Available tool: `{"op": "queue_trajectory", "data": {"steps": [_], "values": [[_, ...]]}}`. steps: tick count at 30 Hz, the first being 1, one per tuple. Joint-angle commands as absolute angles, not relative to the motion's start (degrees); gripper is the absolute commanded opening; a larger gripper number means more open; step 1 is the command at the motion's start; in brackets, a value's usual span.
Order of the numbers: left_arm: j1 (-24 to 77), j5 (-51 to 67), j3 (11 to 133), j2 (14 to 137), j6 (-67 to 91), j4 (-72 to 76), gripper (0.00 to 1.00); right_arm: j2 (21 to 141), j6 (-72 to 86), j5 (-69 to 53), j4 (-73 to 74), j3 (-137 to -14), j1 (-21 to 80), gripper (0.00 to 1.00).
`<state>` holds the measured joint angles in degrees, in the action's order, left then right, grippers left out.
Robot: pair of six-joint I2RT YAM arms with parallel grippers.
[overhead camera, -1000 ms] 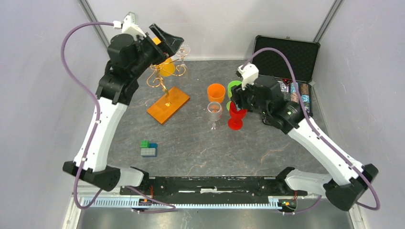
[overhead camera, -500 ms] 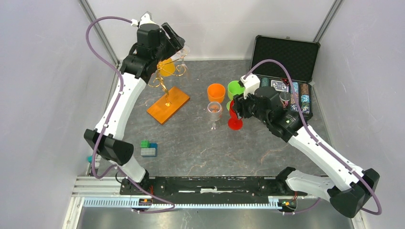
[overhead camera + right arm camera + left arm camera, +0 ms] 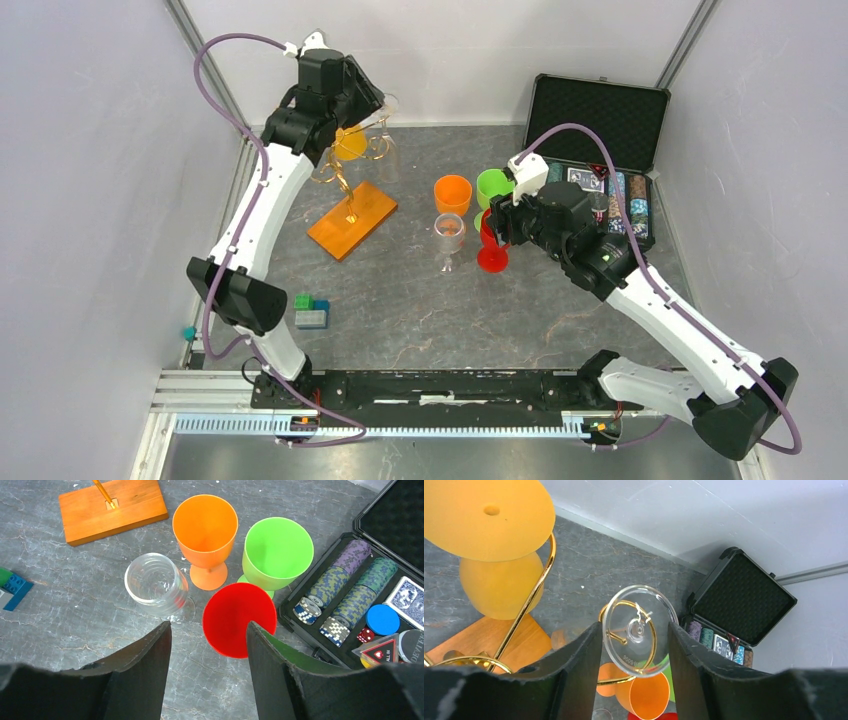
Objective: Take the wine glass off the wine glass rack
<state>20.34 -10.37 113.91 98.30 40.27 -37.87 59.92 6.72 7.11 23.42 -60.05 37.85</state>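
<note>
Straddling with the left tool [image 3: 634,630] the upturned foot of the clear wine glass [image 3: 640,625] — pads [image 3: 584,660] lying against its rim on both sides, yet clamping or merely touching, cannot tell. Hanging bowl-down from a gold scroll of the wine glass rack [image 3: 352,222], far left on the bench [image 3: 420,310], just beside a yellow glass [image 3: 499,587]. Probably calling for a square, gentle squeeze, then sliding out along the scroll's open end — not yanking upward. Hovering agape with the right tool [image 3: 209,630] over a red glass [image 3: 235,617].
</note>
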Motion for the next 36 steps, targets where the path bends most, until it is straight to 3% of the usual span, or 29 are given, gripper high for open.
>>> {"op": "queue_trajectory", "data": {"steps": [1, 10, 14, 19, 23, 27, 36], "values": [[18.92, -7.59, 116.81, 100.07, 41.33, -38.71, 0.53, 58.92, 6.95, 7.02, 20.6, -59.27, 37.71, 0.61], [15.82, -0.31, 114.04, 99.96, 45.2, -36.22, 0.46, 58.57, 6.9, 7.32, 20.28, -58.37, 37.7, 0.6], [14.6, 3.22, 111.5, 98.77, 46.7, -34.36, 0.33, 58.28, 7.16, 7.4, 19.97, -57.72, 37.68, 0.59], [13.91, 4.63, 110.15, 97.66, 46.93, -33.53, 0.3, 58.27, 7.44, 7.32, 19.74, -57.57, 37.7, 0.59], [13.84, 3.85, 109.61, 96.68, 46.08, -33.57, 0.22, 58.29, 7.7, 7.04, 19.59, -57.23, 37.71, 0.59], [13.75, 3.25, 109.64, 96.43, 44.52, -34.27, 0.2, 58.28, 7.87, 6.89, 19.41, -56.91, 37.69, 0.58], [13.64, 3.91, 109.95, 95.78, 42.8, -36.01, 0.27, 58.28, 8.05, 6.91, 18.94, -56.26, 37.7, 0.58]]}}
